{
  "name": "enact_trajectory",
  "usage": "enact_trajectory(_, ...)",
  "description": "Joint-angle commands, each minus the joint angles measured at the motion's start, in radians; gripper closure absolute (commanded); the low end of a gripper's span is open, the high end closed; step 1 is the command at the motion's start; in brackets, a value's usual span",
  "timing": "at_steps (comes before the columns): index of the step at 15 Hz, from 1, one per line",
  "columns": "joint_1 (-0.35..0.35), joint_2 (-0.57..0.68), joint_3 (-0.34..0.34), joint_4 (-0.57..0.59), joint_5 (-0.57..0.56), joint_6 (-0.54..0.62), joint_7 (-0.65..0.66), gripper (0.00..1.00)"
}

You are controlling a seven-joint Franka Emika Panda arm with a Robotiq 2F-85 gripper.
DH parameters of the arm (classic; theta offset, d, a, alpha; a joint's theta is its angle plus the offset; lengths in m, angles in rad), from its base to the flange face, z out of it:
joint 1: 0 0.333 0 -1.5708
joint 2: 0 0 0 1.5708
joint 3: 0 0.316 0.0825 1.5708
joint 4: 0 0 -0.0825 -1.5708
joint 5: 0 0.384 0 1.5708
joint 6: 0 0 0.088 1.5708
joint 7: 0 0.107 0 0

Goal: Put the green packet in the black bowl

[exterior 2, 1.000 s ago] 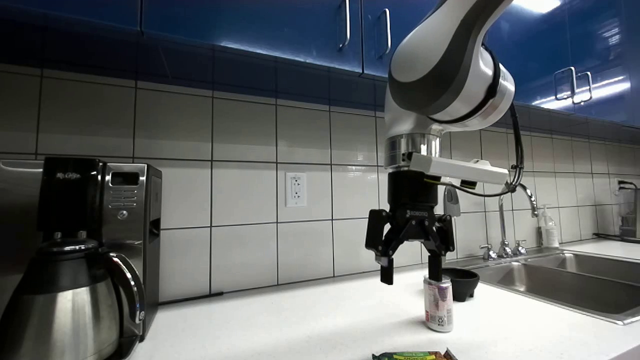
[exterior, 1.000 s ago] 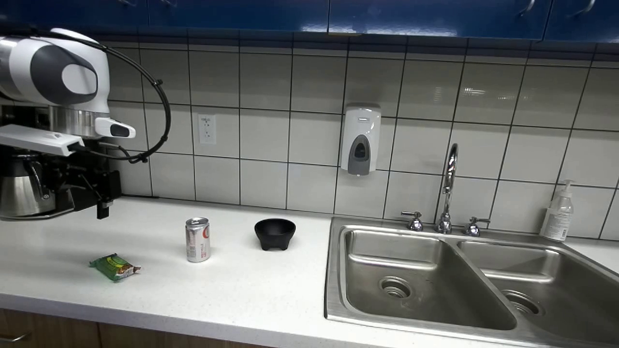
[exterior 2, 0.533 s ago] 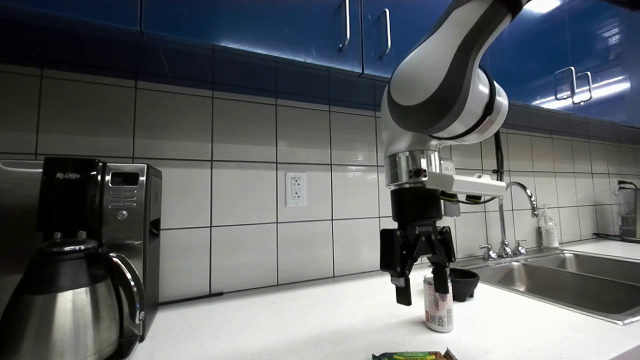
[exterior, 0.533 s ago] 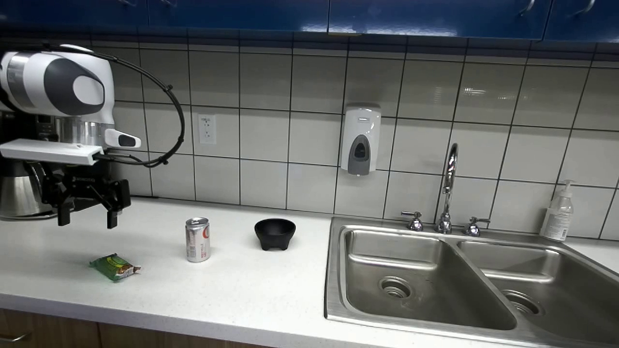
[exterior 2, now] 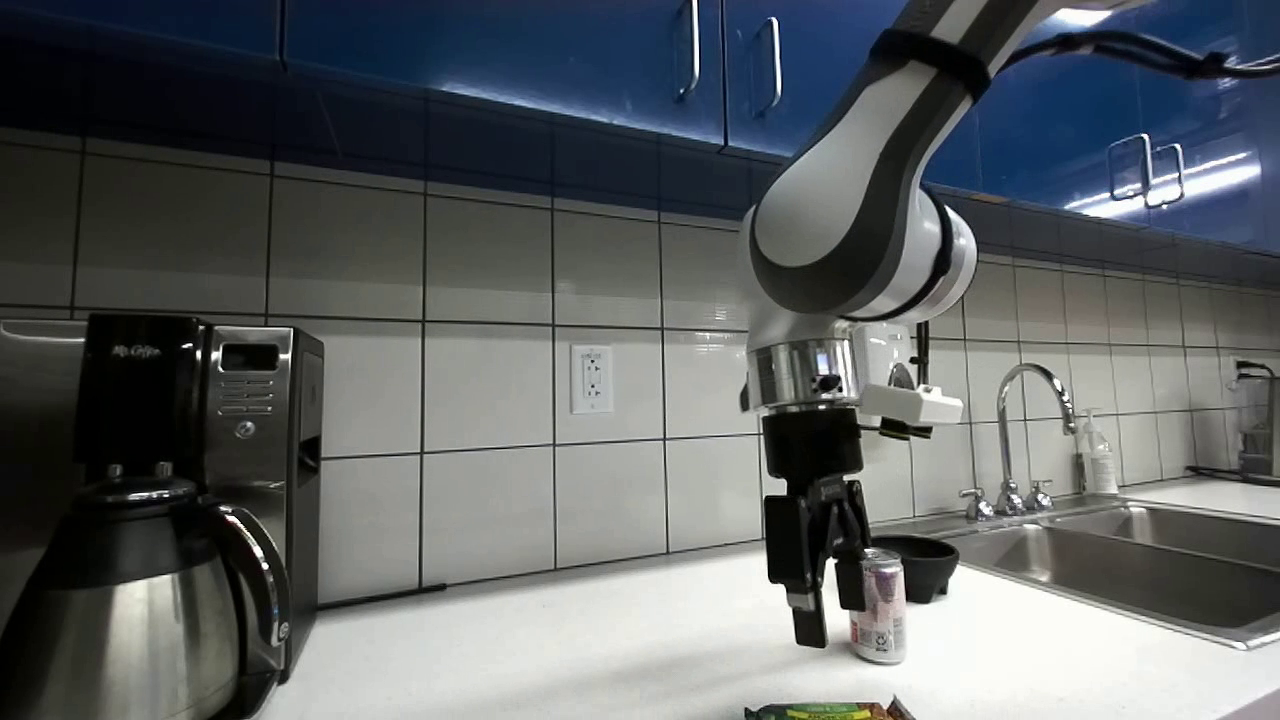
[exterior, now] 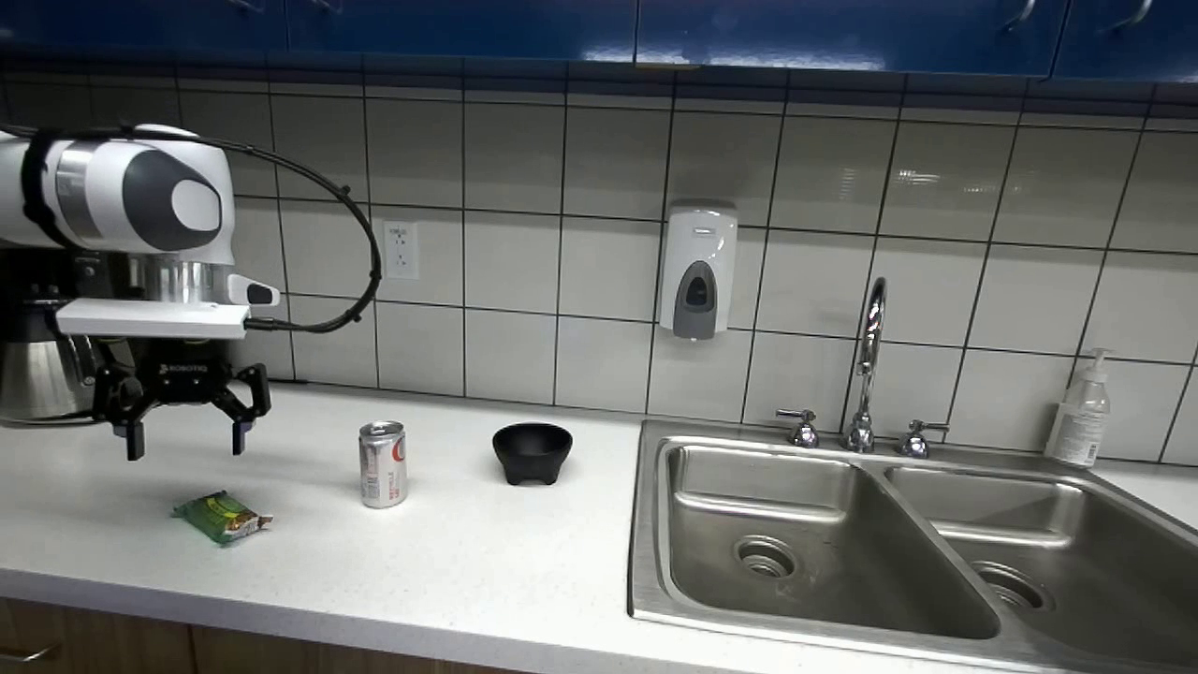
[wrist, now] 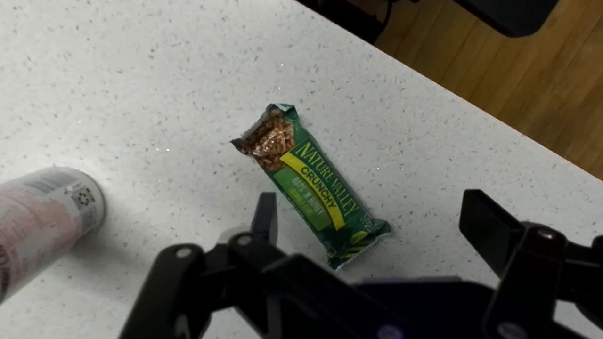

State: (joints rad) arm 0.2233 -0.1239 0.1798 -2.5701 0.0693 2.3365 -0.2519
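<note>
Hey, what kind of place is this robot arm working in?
Probably a kitchen: a coffee maker stands on the counter, which has a double steel sink set into it. The wall-mounted dispenser hints at a shared one, perhaps an office break room.

In an exterior view, the bottom edge crops the green packet (exterior 2: 825,712) at five o'clock, and the can (exterior 2: 886,622) hides part of the black bowl (exterior 2: 932,570) at four. In the wrist view, the can runs off at nine, the gripper (wrist: 370,214) around six.
</note>
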Motion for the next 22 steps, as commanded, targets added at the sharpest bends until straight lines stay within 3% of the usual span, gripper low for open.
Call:
enact_trajectory(1,-0.011,0.113,-0.014,0.076,-0.028,0.035,-0.107,0.0)
enact_trajectory(9,-0.015,0.223,0.016,0.107,-0.053,0.068,-0.285,0.0)
enact_trajectory(17,-0.025,0.211,0.022,0.077,-0.126,0.13,-0.315,0.0)
enact_trajectory(22,-0.034,0.232,0.021,0.071,-0.115,0.194,-0.319,0.0)
